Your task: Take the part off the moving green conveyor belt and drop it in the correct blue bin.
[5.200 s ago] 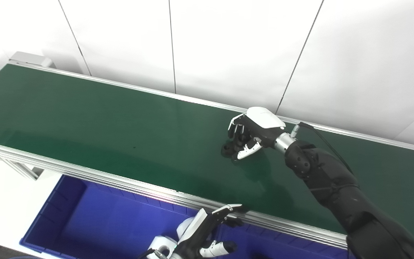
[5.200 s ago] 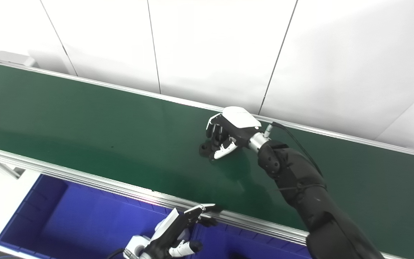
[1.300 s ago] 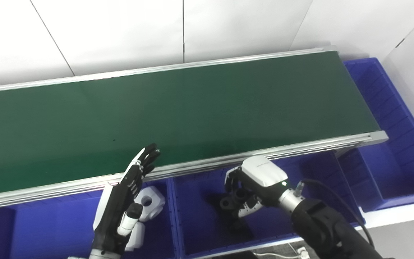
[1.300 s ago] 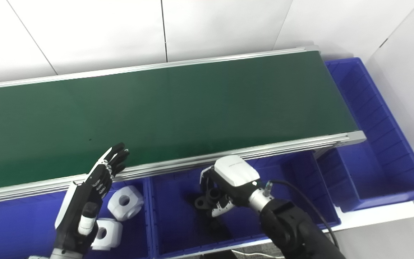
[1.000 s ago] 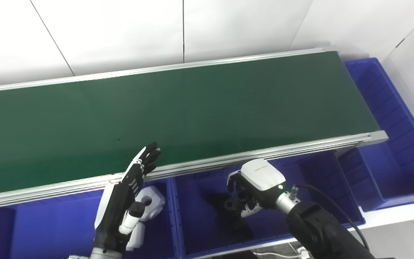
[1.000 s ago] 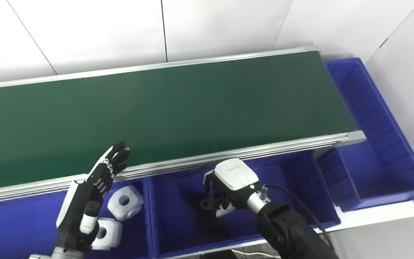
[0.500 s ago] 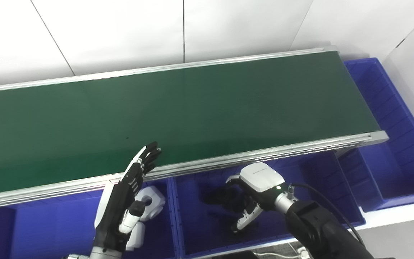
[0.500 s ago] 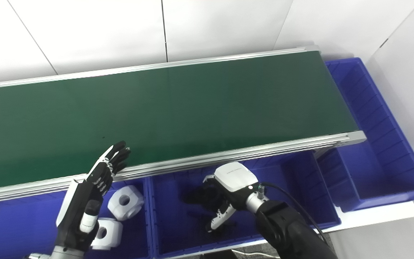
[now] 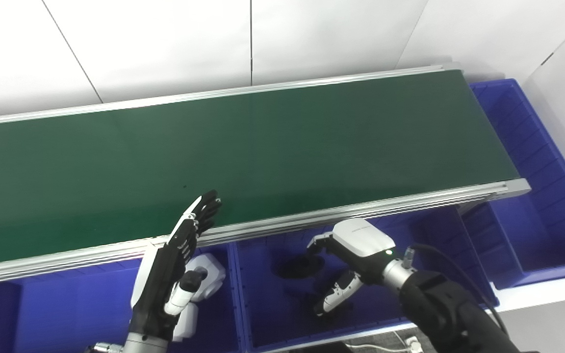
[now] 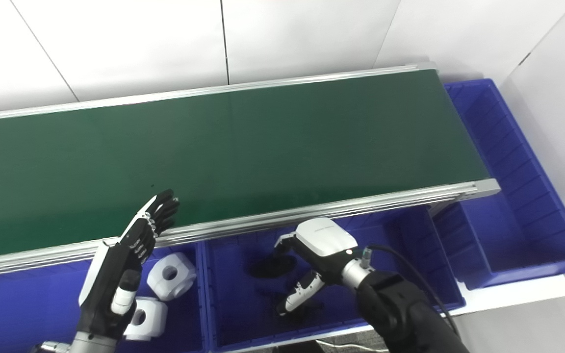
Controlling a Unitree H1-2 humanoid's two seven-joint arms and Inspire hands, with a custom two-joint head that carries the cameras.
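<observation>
The black part point(image 9: 303, 265) lies on the floor of the middle blue bin point(image 9: 454, 250), clear of the right hand point(image 9: 348, 260) and touching nothing of it. In these views it reads as a dark, low shape under the spread fingers; its outline is hard to separate from its own shadow. Judged from its look, it is a rigid moulded or machined piece, light enough for one hand, not fragile, with smooth faces that could slip under a loose hold. A grasp across its body, fingers against thumb, appears the safest purchase.

The right hand hangs inside the same bin with fingers and thumb apart, holding nothing. The left hand point(image 10: 120, 267) stands upright near the belt's near rail, fingers straight and together, thumb apart, also empty.

Two white blocks point(image 10: 170, 276) rest in the neighbouring bin to the left. The green conveyor belt point(image 9: 263, 142) carries no part in view. A further blue bin point(image 10: 532, 230) sits at the belt's right end.

The drop appears complete.

A faint mark shows on the right hand's white back cover; it cannot be read. No other labels or writing are visible
</observation>
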